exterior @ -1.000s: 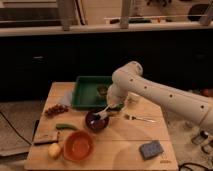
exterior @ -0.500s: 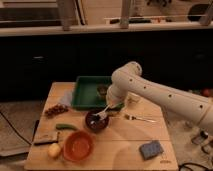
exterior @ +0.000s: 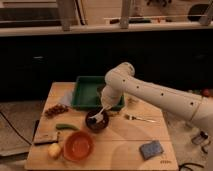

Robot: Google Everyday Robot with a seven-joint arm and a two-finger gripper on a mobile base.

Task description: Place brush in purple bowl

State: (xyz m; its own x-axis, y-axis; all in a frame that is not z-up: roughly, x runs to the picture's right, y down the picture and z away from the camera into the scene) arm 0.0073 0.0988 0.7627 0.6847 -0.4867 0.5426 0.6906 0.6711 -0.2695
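little has shifted since earlier frames, operator: your arm has moved slightly. gripper (exterior: 104,111) sits low over purple bowl (exterior: 96,121), just near of green tray (exterior: 86,92). brush (exterior: 99,115) hangs right below gripper, white handle slanting down-left, black head inside bowl. you can't tell if fingers pinch handle. orange bowl (exterior: 78,145) near-left, fork (exterior: 139,118) right of bowl, blue sponge (exterior: 151,149) near-right on table (exterior: 120,145).
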